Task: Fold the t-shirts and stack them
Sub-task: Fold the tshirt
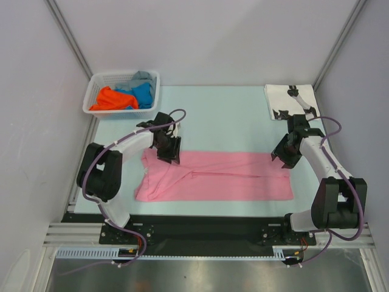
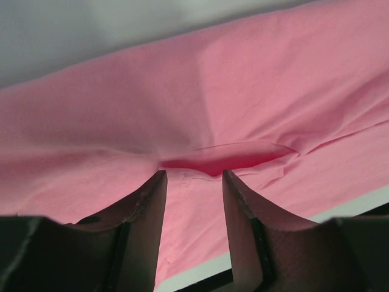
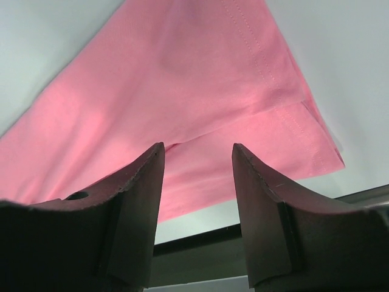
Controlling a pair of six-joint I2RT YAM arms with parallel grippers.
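The whole layout is given only by the top view: the pink t-shirt [image 1: 213,176] is spread flat as a long band along the near part of the tabletop [image 1: 225,115], running from left to right. The left gripper [image 1: 169,152] is poised over its far left edge and the right gripper [image 1: 284,155] over its far right corner. A white basket [image 1: 124,91] at the far left corner is seen holding an orange shirt [image 1: 109,99], a blue one [image 1: 143,94] and a grey one [image 1: 141,78], all bunched and partly covered by each other. A white shirt with black print [image 1: 290,100] is laid at the far right corner; the print is too small to be read. From above the jaws can be seen, but their state is shown more plainly by the wrist views. In the left wrist view the left gripper [image 2: 193,176] is seen with its fingers apart, the tips just short of a raised fold in the pink cloth [image 2: 243,91], and contact cannot be judged. In the right wrist view the right gripper [image 3: 197,149] is seen parted above a stitched hem of the pink cloth [image 3: 200,73], with nothing clamped.
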